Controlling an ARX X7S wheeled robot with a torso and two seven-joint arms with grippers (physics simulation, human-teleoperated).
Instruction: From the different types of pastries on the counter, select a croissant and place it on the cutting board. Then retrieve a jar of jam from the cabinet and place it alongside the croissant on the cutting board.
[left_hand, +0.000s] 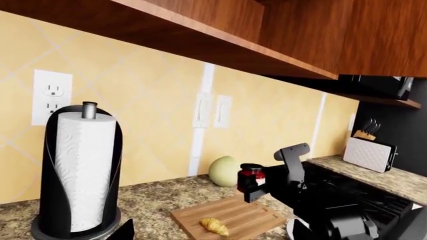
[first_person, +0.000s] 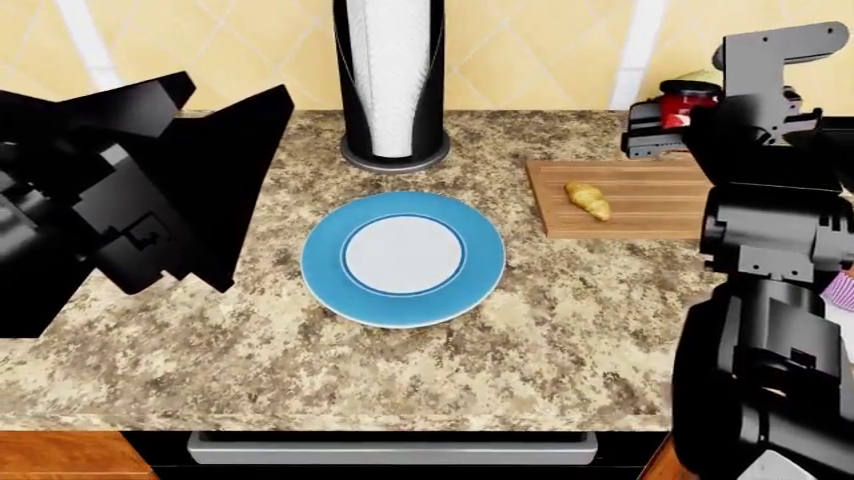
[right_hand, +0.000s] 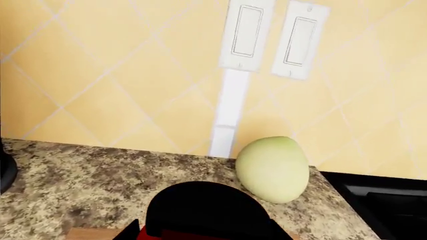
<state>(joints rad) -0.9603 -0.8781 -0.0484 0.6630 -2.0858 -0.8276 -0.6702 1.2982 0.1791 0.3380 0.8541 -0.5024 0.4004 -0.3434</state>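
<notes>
Granite counter (first_person: 534, 340); ridged golden crescent croissant (first_person: 587, 199).

So my counter (first_person: 561, 340) is that speckled beige-brown granite. Sitting right on it: a blue plate (first_person: 402, 257) in the middle, a paper towel holder (first_person: 391, 80) upright behind it by the wall, the cutting board (first_person: 641, 205) off to my right with a little croissant (first_person: 587, 199) on top, and a pale green round fruit (right_hand: 273, 169) by the backsplash past the board.
</notes>
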